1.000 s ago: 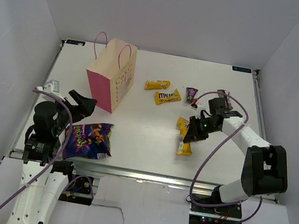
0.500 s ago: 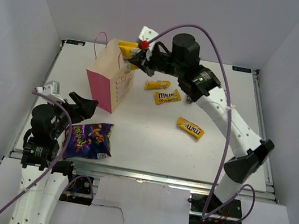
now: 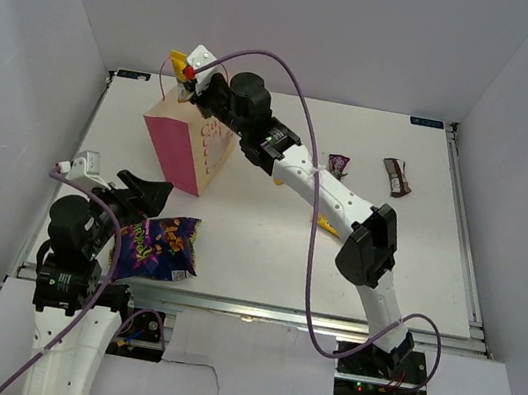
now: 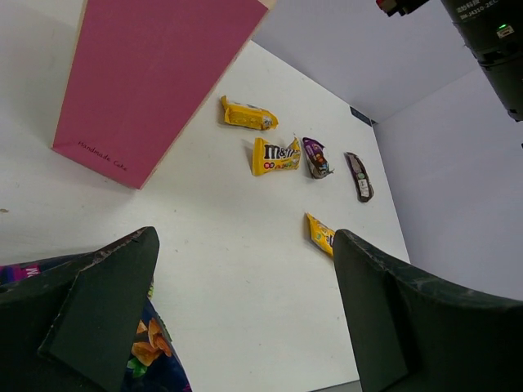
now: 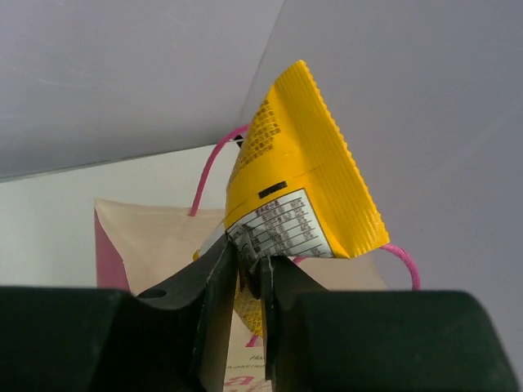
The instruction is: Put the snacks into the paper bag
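I am stretching my right arm far and left across the bench, holding my right jaws above the open mouth of the pink paper bag. Those jaws are clamping a yellow candy packet, its label print too fine to read. My left arm is crouching near the left edge, left jaws gaping wide over the purple chip bag. The paper bag's pink side is showing "Handmade"; an m&m's packet is lying on the bench.
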Action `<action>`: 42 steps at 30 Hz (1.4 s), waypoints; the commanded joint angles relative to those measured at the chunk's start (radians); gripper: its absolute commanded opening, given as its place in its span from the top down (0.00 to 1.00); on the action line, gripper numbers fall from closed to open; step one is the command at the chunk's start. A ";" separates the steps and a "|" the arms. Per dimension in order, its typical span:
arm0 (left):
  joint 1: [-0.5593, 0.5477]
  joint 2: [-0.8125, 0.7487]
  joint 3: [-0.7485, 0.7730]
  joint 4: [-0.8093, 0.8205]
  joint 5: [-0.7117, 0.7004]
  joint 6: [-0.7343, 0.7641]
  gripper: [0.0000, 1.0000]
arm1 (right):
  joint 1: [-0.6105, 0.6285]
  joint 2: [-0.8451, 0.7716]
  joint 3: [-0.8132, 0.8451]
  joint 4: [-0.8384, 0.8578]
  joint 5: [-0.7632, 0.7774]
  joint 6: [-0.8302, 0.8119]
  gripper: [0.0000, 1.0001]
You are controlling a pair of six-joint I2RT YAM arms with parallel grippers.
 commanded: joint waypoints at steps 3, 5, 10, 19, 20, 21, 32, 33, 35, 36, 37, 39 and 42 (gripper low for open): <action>0.001 0.013 0.010 -0.020 0.014 0.001 0.02 | 0.001 -0.038 -0.011 0.170 0.083 -0.033 0.73; -0.001 0.018 0.008 -0.017 0.016 0.001 0.02 | 0.002 -0.046 -0.027 0.181 0.070 -0.041 0.74; -0.001 0.024 0.004 -0.002 0.022 -0.002 0.02 | 0.012 -0.050 -0.028 0.178 0.064 -0.036 0.79; -0.001 0.083 0.027 0.061 0.164 0.001 0.02 | 0.001 -0.176 -0.011 0.032 -0.052 -0.004 0.62; -0.001 0.108 0.031 0.070 0.199 -0.006 0.02 | -0.014 -0.213 -0.039 -0.059 -0.109 0.001 0.60; -0.001 0.160 0.036 0.088 0.268 -0.011 0.02 | -0.034 -0.256 -0.076 -0.115 -0.165 0.036 0.59; -0.210 0.367 0.053 0.086 0.150 -0.087 0.03 | -0.496 -0.768 -0.946 -0.626 -0.720 -0.148 0.14; -0.258 0.392 0.061 0.026 0.084 -0.136 0.03 | -0.528 -0.826 -0.990 -0.650 -0.712 -0.159 0.14; -0.402 0.496 0.123 -0.150 -0.177 -0.213 0.03 | -0.563 -0.888 -1.111 -0.649 -0.704 -0.151 0.14; -0.451 0.533 0.149 -0.205 -0.237 -0.270 0.03 | -0.592 -0.940 -1.142 -0.648 -0.704 -0.147 0.13; -0.494 0.571 0.178 -0.271 -0.380 -0.302 0.03 | -0.605 -0.963 -1.172 -0.644 -0.703 -0.142 0.13; -0.587 0.694 0.261 -0.430 -0.469 -0.342 0.03 | -0.648 -1.012 -1.243 -0.641 -0.698 -0.125 0.13; -0.648 0.864 0.327 -0.531 -0.555 -0.336 0.03 | -0.694 -1.040 -1.306 -0.637 -0.704 -0.107 0.13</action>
